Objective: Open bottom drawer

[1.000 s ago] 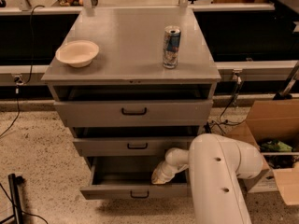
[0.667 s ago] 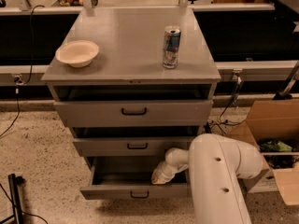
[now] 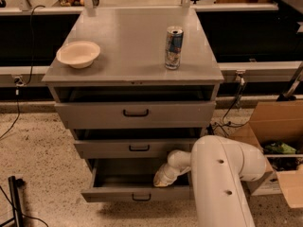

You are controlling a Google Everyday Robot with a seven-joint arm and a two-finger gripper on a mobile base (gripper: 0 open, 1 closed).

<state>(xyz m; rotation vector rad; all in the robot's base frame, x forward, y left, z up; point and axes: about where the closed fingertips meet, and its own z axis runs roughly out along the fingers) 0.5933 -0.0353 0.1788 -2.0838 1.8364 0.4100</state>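
The bottom drawer [image 3: 118,193] of the grey cabinet [image 3: 135,110] is pulled out, showing its plain grey interior and its small black bar handle [image 3: 141,197] on the flat front. My white arm [image 3: 222,174] comes in from the lower right and reaches into the open drawer. The gripper [image 3: 161,179] is down inside the drawer near its right side, just behind the front panel. The middle drawer [image 3: 137,148] and top drawer [image 3: 135,113] sit further in than the bottom one.
A cream bowl [image 3: 78,54] and a drink can [image 3: 173,47] stand on the cabinet top. A cardboard box [image 3: 277,141] is on the floor to the right. Cables run behind the cabinet. A black stand [image 3: 16,205] is at the lower left on the speckled floor.
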